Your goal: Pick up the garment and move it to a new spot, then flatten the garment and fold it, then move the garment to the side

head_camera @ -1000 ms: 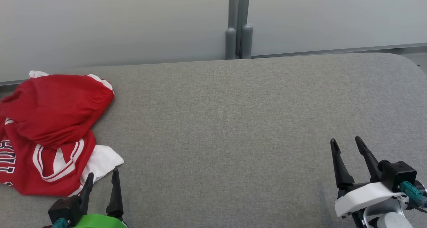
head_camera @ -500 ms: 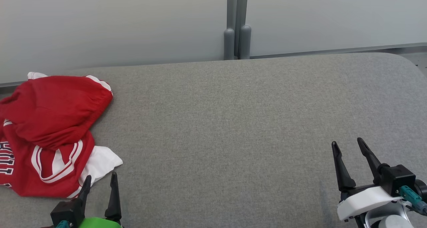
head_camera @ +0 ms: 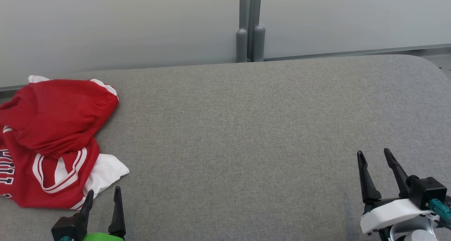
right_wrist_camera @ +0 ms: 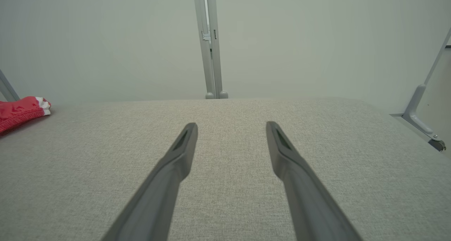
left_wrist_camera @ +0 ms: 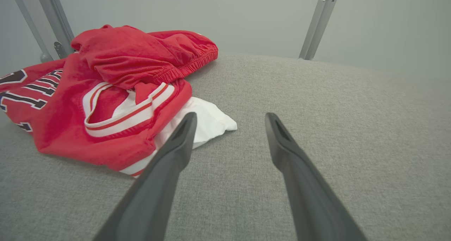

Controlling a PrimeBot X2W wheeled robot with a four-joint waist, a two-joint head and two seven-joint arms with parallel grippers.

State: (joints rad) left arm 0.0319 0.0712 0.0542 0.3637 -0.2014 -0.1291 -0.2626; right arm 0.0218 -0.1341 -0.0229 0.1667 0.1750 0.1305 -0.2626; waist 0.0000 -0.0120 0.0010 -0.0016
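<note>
The garment [head_camera: 53, 135] is a red jersey with white trim and dark lettering, lying crumpled at the left end of the grey padded table [head_camera: 246, 128]. In the left wrist view the garment [left_wrist_camera: 105, 89] lies left of the fingers, its white corner just past the left fingertip. My left gripper [head_camera: 104, 193] stands open at the lower left, just below that white corner and apart from it, nothing between its fingers [left_wrist_camera: 176, 149]. My right gripper [head_camera: 373, 153] is open at the lower right, far from the cloth, over bare table. The right wrist view catches a red edge of the garment [right_wrist_camera: 21, 110] at far left.
A pale wall with a grey vertical post [head_camera: 250, 26] runs behind the table's far edge. The table's right end curves off at the upper right [head_camera: 433, 63]. A grey bracket [right_wrist_camera: 419, 117] stands beyond the right edge.
Both grippers have drawn back toward the bottom of the head view, the right one also shifting slightly right. The garment lies as before.
</note>
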